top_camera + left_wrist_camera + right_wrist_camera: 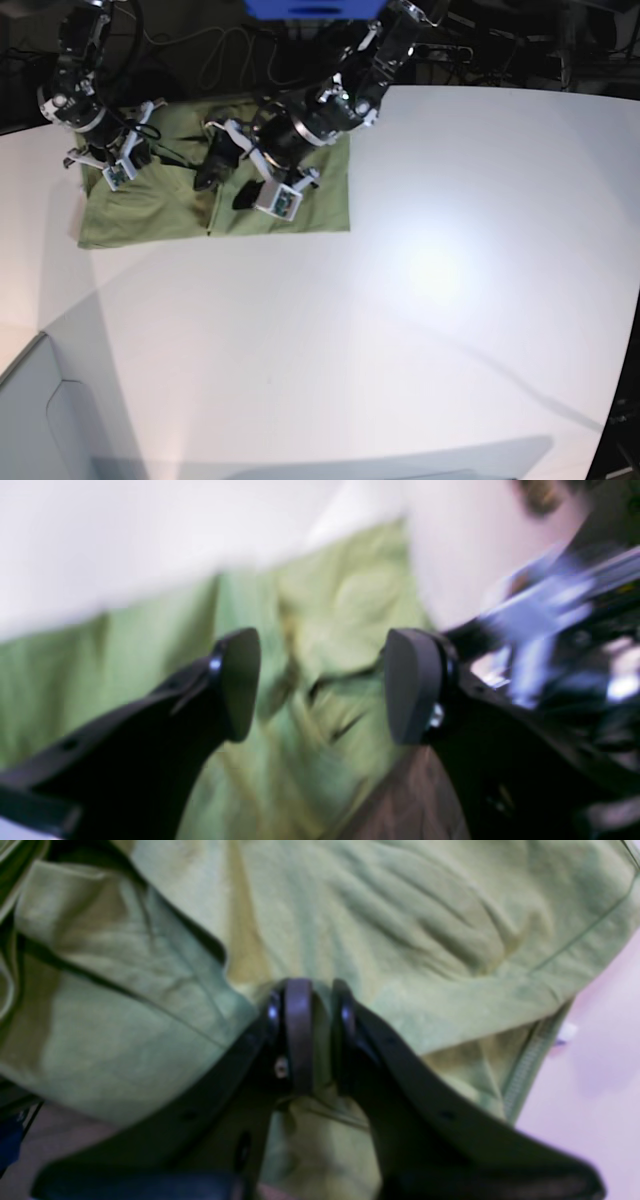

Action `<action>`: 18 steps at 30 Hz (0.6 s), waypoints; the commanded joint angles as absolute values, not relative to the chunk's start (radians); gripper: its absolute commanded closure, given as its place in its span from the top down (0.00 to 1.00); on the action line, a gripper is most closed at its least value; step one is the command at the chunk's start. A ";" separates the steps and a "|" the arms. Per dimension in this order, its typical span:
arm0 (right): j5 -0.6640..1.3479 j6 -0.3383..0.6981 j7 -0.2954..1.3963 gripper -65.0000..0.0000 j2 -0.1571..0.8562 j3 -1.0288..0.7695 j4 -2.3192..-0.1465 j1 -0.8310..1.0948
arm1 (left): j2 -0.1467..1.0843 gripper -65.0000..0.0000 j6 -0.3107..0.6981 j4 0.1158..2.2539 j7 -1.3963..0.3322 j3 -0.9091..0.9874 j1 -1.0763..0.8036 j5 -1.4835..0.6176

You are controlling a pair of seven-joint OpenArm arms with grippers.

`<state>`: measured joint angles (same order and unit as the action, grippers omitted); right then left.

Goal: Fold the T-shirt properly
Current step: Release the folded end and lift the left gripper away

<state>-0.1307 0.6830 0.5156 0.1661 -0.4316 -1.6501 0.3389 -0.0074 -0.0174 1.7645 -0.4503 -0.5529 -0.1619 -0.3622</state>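
The olive-green T-shirt (320, 200) lies spread on the white table (450, 300) at the far left. My left gripper (228, 180) hovers over the shirt's middle. In the left wrist view the left gripper (322, 685) is open, with blurred green cloth (325, 605) between and beyond its fingers. My right gripper (140, 150) is at the shirt's left part. In the right wrist view the right gripper (320, 1030) is shut and empty above the shirt (400, 915). A small white tag (567, 1031) shows by the ribbed neckline.
Dark cables and equipment (220, 50) lie behind the table's back edge. The table surface stretches wide to the right and front of the shirt. A grey panel (50, 420) sits at the lower left corner.
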 commanded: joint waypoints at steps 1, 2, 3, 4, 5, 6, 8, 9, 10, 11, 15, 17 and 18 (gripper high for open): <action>-0.137 0.698 0.522 0.07 0.177 -0.437 -1.661 0.343 | 0.008 0.58 -0.007 1.807 -0.438 -0.550 -0.177 -0.371; -0.137 0.698 0.522 0.08 0.177 -0.437 -1.664 0.343 | 0.030 0.58 -0.008 1.834 -0.438 -0.544 -0.185 -0.371; -0.137 0.698 0.522 0.08 0.177 -0.437 -1.666 0.341 | 0.051 0.58 -0.008 1.854 -0.438 -0.529 -0.189 -0.371; -0.137 0.698 0.522 0.08 0.177 -0.437 -1.669 0.340 | 0.071 0.58 -0.008 1.871 -0.438 -0.507 -0.200 -0.371; -0.137 0.698 0.522 0.08 0.177 -0.438 -1.670 0.338 | 0.085 0.58 -0.008 1.883 -0.438 -0.483 -0.214 -0.371; -0.137 0.698 0.522 0.08 0.177 -0.440 -1.678 0.335 | 0.099 0.58 -0.008 1.893 -0.438 -0.449 -0.229 -0.371; -0.137 0.698 0.524 0.10 0.177 -0.441 -1.702 0.338 | 0.122 0.58 -0.007 1.905 -0.437 -0.371 -0.266 -0.371; -0.137 0.698 0.524 0.13 0.177 -0.441 -1.721 0.340 | 0.130 0.58 -0.004 1.913 -0.437 -0.323 -0.285 -0.371; -0.137 0.698 0.524 0.18 0.177 -0.443 -1.744 0.343 | 0.136 0.58 -0.002 1.922 -0.437 -0.269 -0.308 -0.372; -0.137 0.698 0.524 0.24 0.177 -0.443 -1.770 0.344 | 0.137 0.58 -0.002 1.934 -0.437 -0.217 -0.329 -0.372; -0.131 0.698 0.526 0.51 0.170 -0.479 -1.874 0.367 | 0.130 0.58 0.001 1.959 -0.437 0.004 -0.392 -0.392; -0.130 0.698 0.526 0.61 0.148 -0.507 -1.913 0.372 | 0.133 0.58 0.001 1.946 -0.440 0.094 -0.395 -0.444; -0.130 0.698 0.526 0.65 0.133 -0.530 -1.922 0.372 | 0.136 0.58 0.001 1.937 -0.444 0.140 -0.395 -0.479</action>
<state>-0.1429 0.6838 0.5434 0.1253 -0.5304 -1.9068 0.3744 0.1337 -0.0051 1.9232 -0.4610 0.1467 -0.3962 -0.4789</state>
